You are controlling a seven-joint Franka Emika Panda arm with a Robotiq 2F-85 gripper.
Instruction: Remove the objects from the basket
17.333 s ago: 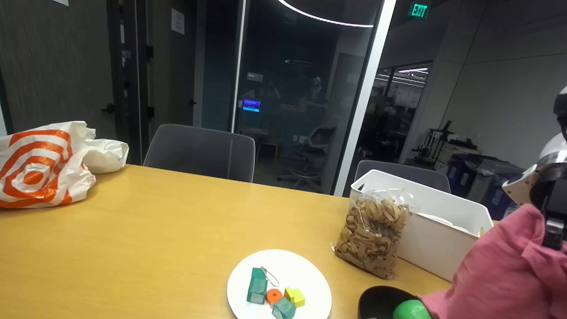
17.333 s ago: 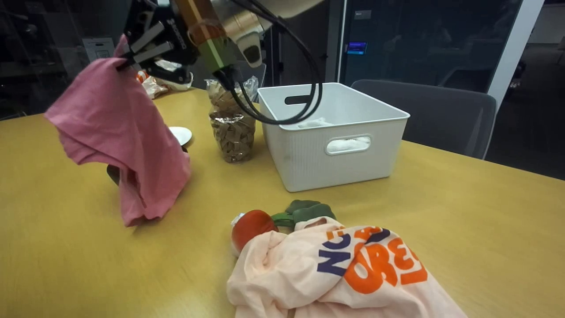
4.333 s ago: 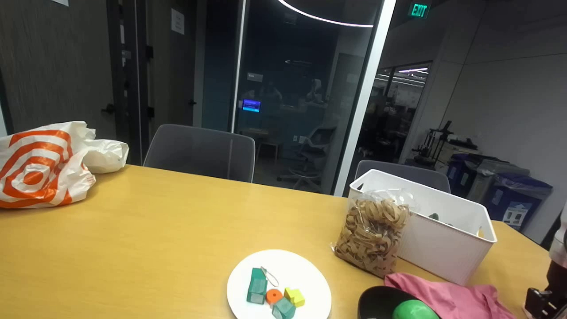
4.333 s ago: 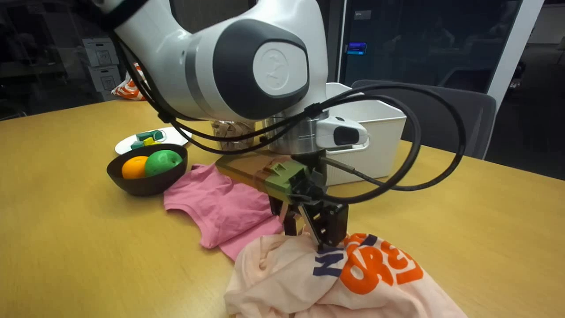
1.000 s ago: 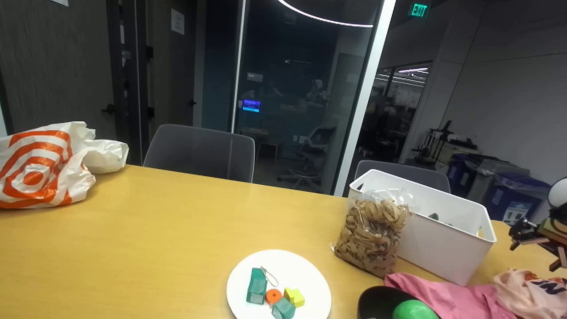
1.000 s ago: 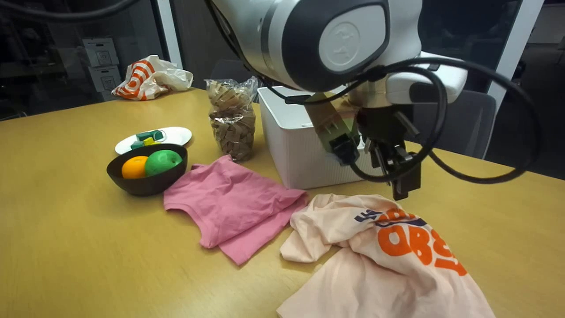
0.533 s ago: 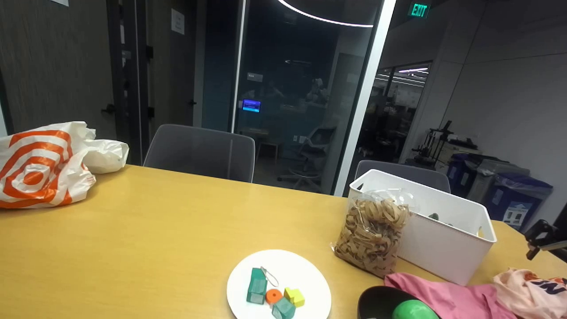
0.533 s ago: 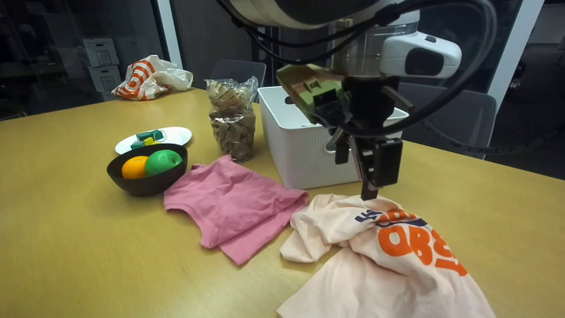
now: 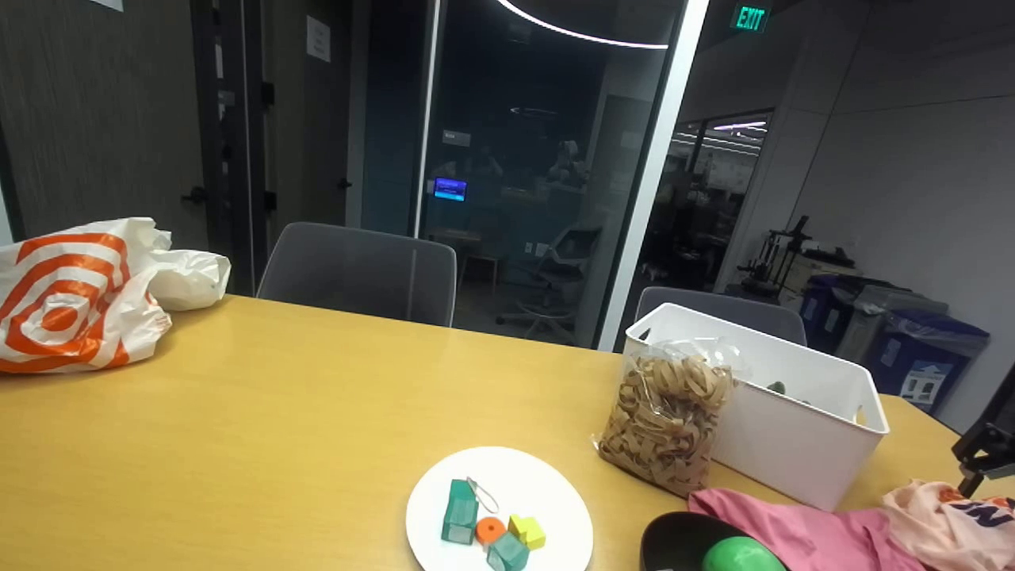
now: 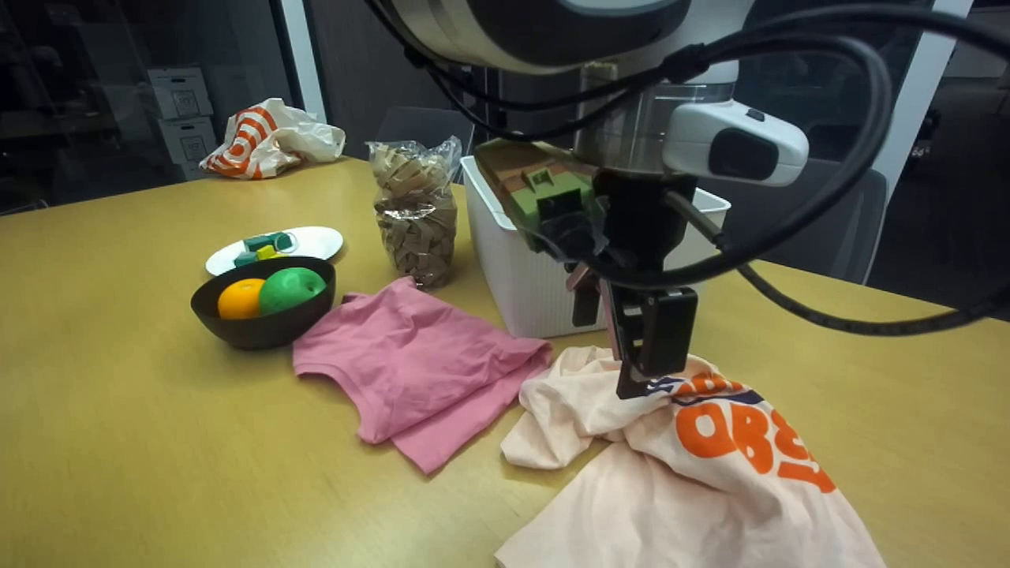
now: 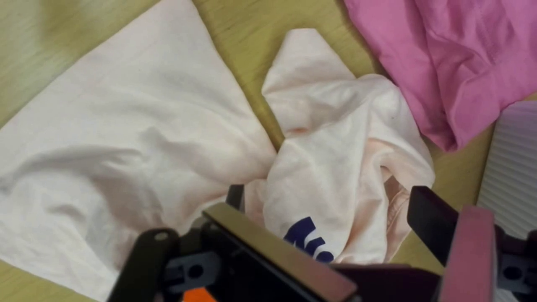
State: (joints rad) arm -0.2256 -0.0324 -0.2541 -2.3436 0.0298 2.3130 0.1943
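The white basket (image 9: 793, 456) stands on the table in both exterior views, with a bit of something dark green (image 9: 777, 388) showing inside; its wall hides the rest. My gripper (image 10: 607, 351) hangs outside the basket, low over a crumpled peach shirt (image 10: 710, 505) with orange and purple print. In the wrist view the gripper (image 11: 327, 199) is open, its fingers wide apart. Folds of the shirt lie beneath and between them, not gripped. The ribbed basket wall (image 11: 509, 167) appears at the right edge of that view.
A pink cloth (image 10: 410, 363) lies between the shirt and a black bowl (image 10: 260, 335) of fruit. A clear bag of brown strips (image 10: 414, 229) leans close beside the basket. A white plate (image 9: 432, 547) holds several small toys. A Target bag (image 10: 272, 142) sits farther back.
Since the oldest frames the pink cloth has been let go onto the table, and the peach shirt has shifted. Over the last second my open gripper has come down nearer the shirt.
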